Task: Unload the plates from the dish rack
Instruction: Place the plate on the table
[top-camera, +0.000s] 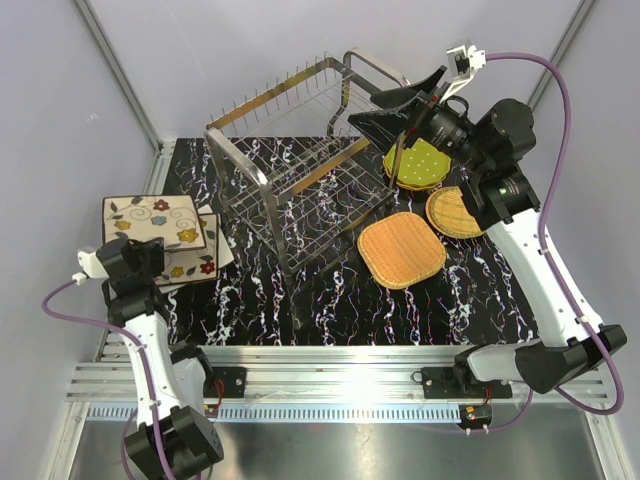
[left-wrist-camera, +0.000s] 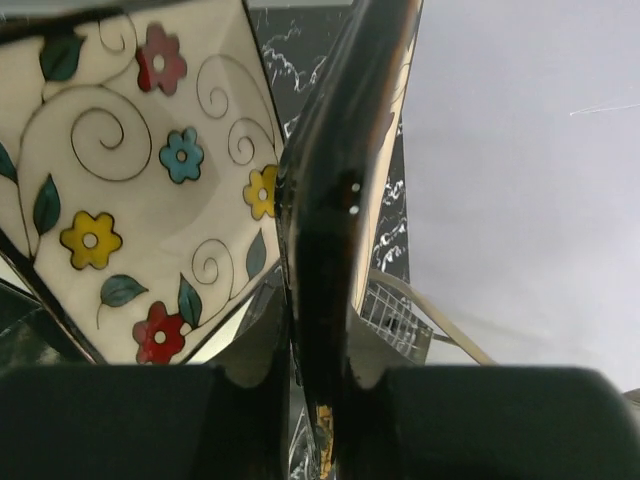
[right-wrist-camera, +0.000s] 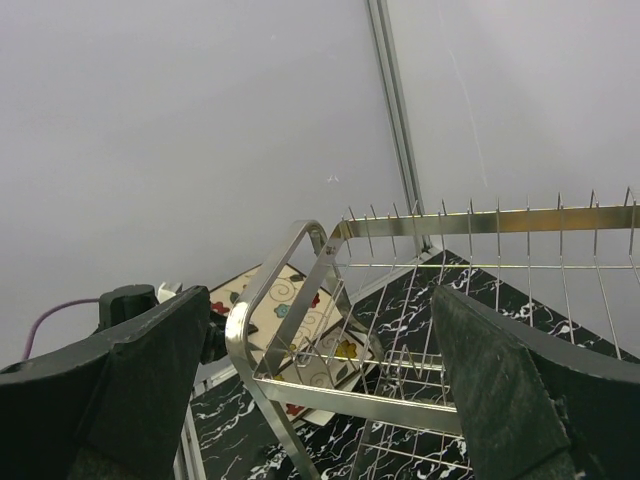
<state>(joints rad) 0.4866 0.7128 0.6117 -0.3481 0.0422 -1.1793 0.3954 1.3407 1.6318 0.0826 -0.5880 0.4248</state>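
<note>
left gripper (top-camera: 140, 255) is pinching flower plate (top-camera: 155, 218) rim at frame left, right gripper (top-camera: 368, 108) is hanging spread over rack (top-camera: 245, 160); i'm advising settling it flat on plate below (top-camera: 205, 262) before releasing.

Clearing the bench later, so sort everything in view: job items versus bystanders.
Job: dish rack; flowered square plates; green dotted plate; two wicker plates; left claw, shut on a flowered plate's edge; right claw, open over the rack.

Not the job: purple cable; aluminium rail; marbled tabletop.
</note>
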